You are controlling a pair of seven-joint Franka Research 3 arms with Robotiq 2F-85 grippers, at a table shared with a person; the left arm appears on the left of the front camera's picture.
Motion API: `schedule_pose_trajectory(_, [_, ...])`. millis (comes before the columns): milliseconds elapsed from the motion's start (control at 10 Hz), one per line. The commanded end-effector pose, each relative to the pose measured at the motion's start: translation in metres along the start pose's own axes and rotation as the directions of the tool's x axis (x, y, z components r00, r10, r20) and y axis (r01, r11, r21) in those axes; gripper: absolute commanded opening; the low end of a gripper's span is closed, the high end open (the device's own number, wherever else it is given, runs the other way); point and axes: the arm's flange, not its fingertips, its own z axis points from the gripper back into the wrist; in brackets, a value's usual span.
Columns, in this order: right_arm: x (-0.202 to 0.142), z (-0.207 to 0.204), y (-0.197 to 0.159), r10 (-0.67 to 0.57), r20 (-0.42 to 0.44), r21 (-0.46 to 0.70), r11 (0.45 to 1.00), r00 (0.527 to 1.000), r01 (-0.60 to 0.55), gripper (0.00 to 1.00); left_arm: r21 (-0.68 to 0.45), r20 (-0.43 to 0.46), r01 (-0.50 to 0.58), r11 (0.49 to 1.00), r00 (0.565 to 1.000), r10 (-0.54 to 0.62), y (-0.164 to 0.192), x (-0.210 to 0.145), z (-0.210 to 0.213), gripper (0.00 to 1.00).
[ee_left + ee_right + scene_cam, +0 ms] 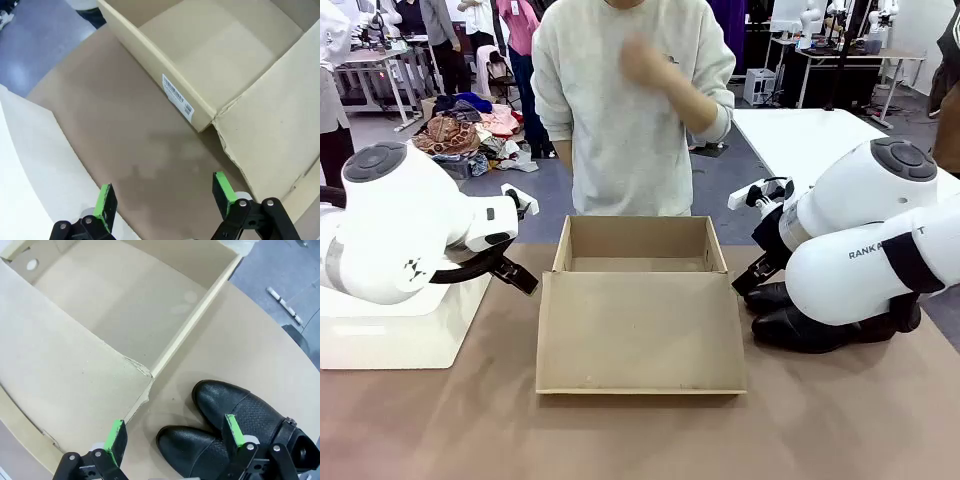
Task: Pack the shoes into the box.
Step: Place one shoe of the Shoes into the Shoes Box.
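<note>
The brown cardboard box (638,245) stands open mid-table, its wide flap lid (640,330) lying flat toward me; the inside looks bare. Both black shoes (810,322) sit side by side on the table right of the box, partly under my right arm. The right wrist view shows their pointed toes (192,447), and one shoe (240,407) has a side buckle. My right gripper (175,437) hangs open just above the toes, beside the box corner (145,371). Left of the box (220,45), my left gripper (164,197) is open over bare table. The front view shows both grippers flanking the box, left (518,272) and right (756,274).
A white rounded block (405,325) sits at the table's left under my left arm. A person in a light sweater (630,110) stands just behind the box with one hand raised to the chest. Brown tabletop (640,435) stretches in front of the flap.
</note>
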Motion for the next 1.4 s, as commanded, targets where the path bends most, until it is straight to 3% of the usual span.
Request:
schedule_pose_trajectory(0, [0.0, 0.0, 0.0, 0.0, 0.0, 0.0, 1.0, 1.0, 0.0, 1.0, 0.0, 0.0, 0.0, 1.0, 1.0, 0.0, 0.0, 0.0, 0.0, 1.0])
schedule_pose_trajectory(1000, [0.0, 0.0, 0.0, 0.001, 0.0, 0.0, 1.0, 1.0, -0.001, 1.0, 0.0, 0.0, 0.002, 1.0, 1.0, -0.002, -0.001, 0.0, 0.0, 1.0])
schedule_pose_trajectory(1300, [0.012, 0.03, -0.007, -0.013, 0.016, 0.024, 1.0, 1.0, 0.012, 1.0, 0.056, 0.049, 0.027, 0.998, 0.998, -0.03, 0.002, 0.019, 0.045, 1.0])
